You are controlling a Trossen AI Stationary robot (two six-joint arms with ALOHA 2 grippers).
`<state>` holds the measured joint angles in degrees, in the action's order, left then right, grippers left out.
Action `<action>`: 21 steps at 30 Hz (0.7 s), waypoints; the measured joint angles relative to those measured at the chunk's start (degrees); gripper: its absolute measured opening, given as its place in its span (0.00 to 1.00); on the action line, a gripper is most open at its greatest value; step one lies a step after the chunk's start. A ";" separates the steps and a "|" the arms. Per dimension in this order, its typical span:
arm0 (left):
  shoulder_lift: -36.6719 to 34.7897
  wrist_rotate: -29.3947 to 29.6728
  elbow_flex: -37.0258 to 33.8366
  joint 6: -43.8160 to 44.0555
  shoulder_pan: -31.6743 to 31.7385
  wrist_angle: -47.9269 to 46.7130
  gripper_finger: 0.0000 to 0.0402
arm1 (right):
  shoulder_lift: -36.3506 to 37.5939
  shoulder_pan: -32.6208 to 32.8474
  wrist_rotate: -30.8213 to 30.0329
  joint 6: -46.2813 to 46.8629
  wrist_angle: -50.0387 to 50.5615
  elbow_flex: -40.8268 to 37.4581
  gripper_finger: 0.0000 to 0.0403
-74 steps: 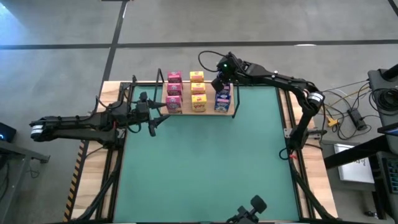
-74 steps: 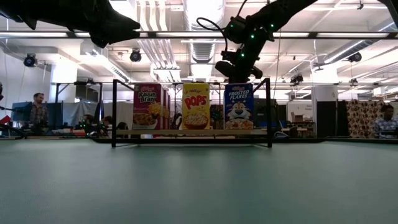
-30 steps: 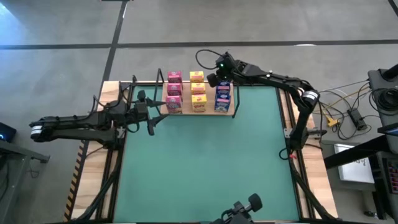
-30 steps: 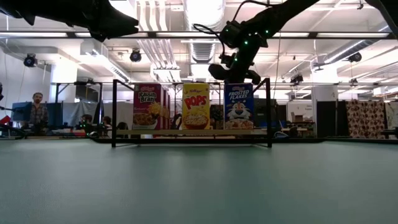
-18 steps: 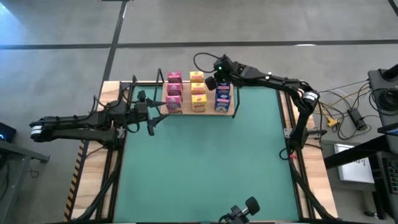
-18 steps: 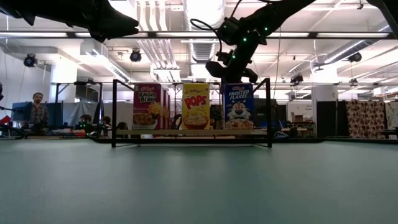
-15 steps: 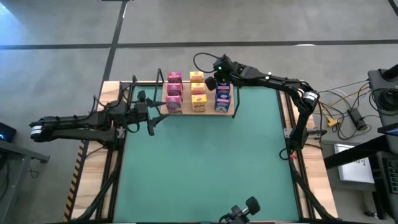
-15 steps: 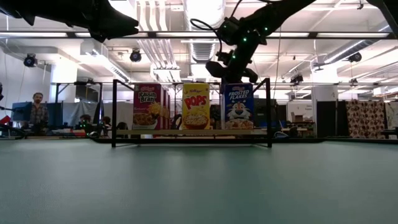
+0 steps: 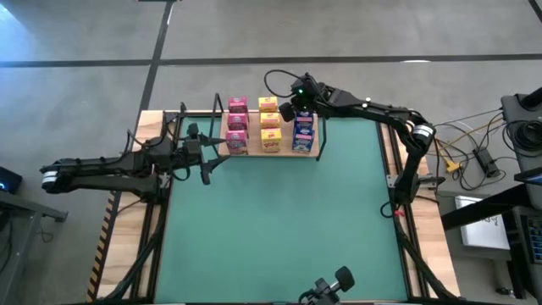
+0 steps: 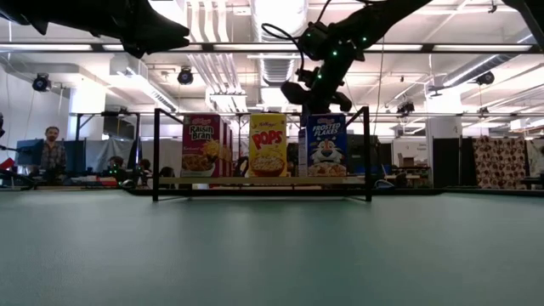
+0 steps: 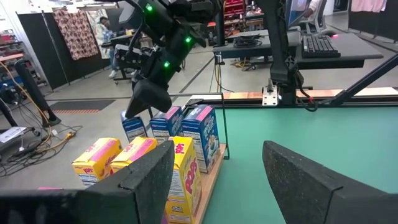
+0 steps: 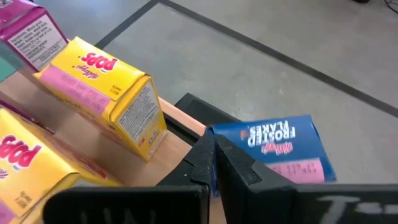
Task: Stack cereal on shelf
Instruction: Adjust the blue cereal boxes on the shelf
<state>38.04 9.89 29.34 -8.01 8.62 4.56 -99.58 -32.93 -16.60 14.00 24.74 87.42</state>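
Where shelf (image 9: 269, 152) ends, black brackets (image 10: 368, 153).

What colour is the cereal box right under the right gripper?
Blue, a Frosted Flakes box; clearest in the right wrist view.

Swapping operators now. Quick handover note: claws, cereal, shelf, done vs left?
Left claw: open, empty, waiting off the shelf's left end.
Right claw: shut, empty, above the far end of the blue row.
Shelf: at the far edge of the green mat.
Cereal: pink boxes, yellow boxes and blue boxes stand in three rows on the shelf; none on the mat.
Done: stacking looks complete.
Left: probably just pull the right arm back; check the rearmost blue box sits square.
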 joint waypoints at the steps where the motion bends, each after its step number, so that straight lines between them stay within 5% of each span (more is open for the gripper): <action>1: 0.00 0.00 0.00 0.00 0.00 0.00 0.57 | 0.05 0.00 0.00 -0.01 -0.08 0.00 0.02; 21: 0.90 -1.06 -0.02 3.08 -0.07 1.46 0.57 | 3.95 4.16 0.04 -9.17 -0.95 -0.30 0.02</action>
<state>38.94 8.83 29.32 -4.93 8.56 6.02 -95.64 -28.77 -16.56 4.83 23.79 87.11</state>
